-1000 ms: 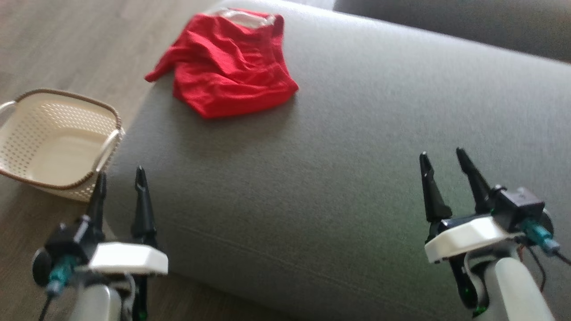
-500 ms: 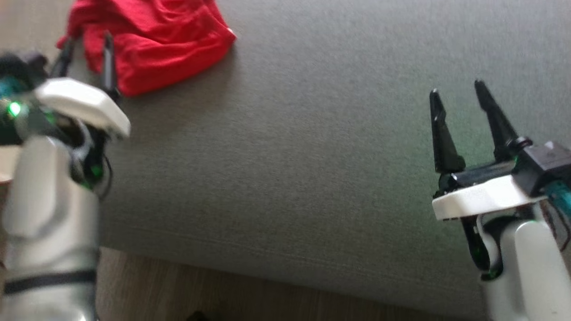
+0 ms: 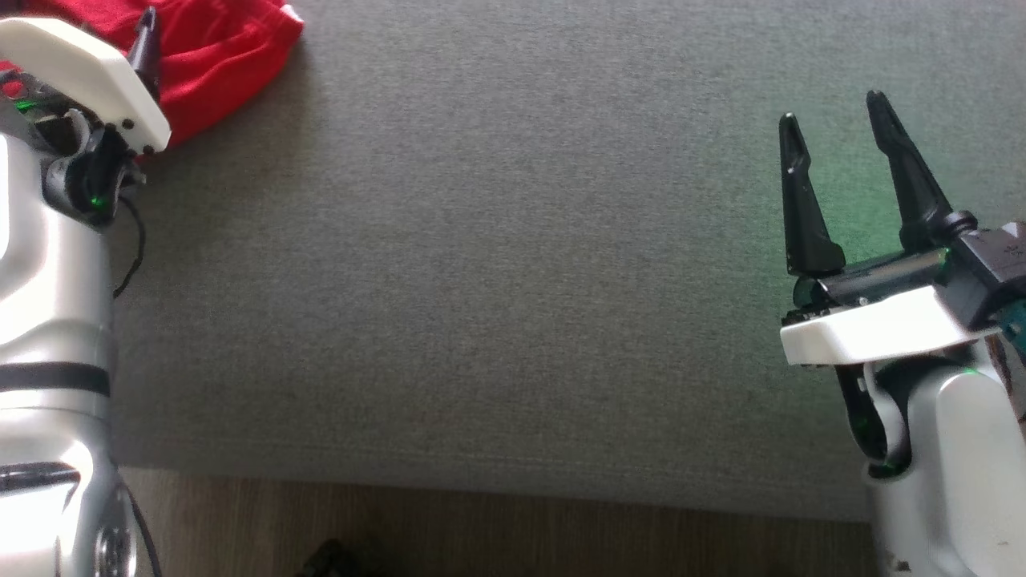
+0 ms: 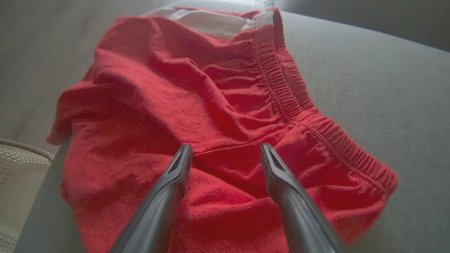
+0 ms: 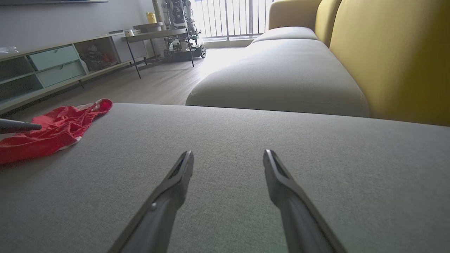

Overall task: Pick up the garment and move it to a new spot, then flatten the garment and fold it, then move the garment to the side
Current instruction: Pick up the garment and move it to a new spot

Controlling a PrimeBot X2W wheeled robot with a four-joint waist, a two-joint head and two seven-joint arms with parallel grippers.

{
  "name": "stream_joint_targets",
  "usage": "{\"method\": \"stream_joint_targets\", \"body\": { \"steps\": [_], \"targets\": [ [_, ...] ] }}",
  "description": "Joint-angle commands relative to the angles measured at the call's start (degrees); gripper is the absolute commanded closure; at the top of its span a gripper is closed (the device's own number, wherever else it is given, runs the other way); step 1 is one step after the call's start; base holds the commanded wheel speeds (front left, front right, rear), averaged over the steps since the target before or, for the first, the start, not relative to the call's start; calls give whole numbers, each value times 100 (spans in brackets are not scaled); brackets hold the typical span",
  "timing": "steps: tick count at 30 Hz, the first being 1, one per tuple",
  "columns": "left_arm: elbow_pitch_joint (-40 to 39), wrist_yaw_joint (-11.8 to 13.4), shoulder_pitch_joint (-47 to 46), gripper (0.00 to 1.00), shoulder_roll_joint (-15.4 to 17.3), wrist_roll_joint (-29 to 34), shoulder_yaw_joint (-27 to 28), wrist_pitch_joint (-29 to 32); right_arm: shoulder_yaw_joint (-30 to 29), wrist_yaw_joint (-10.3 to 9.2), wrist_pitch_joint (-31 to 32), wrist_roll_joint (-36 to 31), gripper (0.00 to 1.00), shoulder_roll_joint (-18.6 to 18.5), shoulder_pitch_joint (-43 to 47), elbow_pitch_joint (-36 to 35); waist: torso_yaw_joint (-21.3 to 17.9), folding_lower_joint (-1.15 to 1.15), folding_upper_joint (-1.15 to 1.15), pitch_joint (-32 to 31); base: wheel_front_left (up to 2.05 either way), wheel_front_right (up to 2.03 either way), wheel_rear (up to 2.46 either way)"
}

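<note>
My left pincer [image 4: 225, 151] has swung down from near the basket [image 4: 17, 165] and now hangs over the red shorts [image 4: 197, 88]. Its jaws are wide and empty, with crumpled cloth just under the tips. My right pincer [image 3: 834, 110] waits open above the bare sofa cushion [image 3: 497, 280]. I judge the grab comes next.

In right wrist view, finds grey sofa seat [image 5: 225, 218] at 6 o'clock, yellow backrest [image 5: 386, 52] at 2, wooden floor [image 5: 151, 84] at 11, low shelving unit [image 5: 52, 63] at 10, bright barred window [image 5: 232, 17] at 12.
</note>
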Motion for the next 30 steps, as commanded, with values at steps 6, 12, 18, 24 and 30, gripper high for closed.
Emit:
{"method": "stream_joint_targets", "body": {
  "steps": [6, 12, 18, 24, 30],
  "targets": [
    [472, 4, -380, 0, 493, -2, 18, 223, 137, -2, -70, -27, 0, 11, -143, -188, -192, -1, 0, 90, 0, 0, 0],
    [1046, 23, -530, 100, 522, -43, -28, 340, 126, -2, -116, -13, 0, 15, -169, -133, -258, -1, 0, 88, 0, 0, 0],
    [1205, -11, -582, 100, 593, -9, -122, -78, 76, -2, -145, -4, 0, 18, -169, -62, -212, -1, 0, -47, 0, 0, 0],
    [971, 57, -635, 100, 646, 37, -124, -1277, 120, -2, -230, 47, 0, 23, -147, 114, -172, -1, 0, -419, 0, 0, 0],
    [601, 33, -605, 100, 538, -129, -6, -2224, 103, -2, -375, 227, 0, 25, -39, 389, -228, -1, 0, -980, 0, 0, 0]
  ]
}}
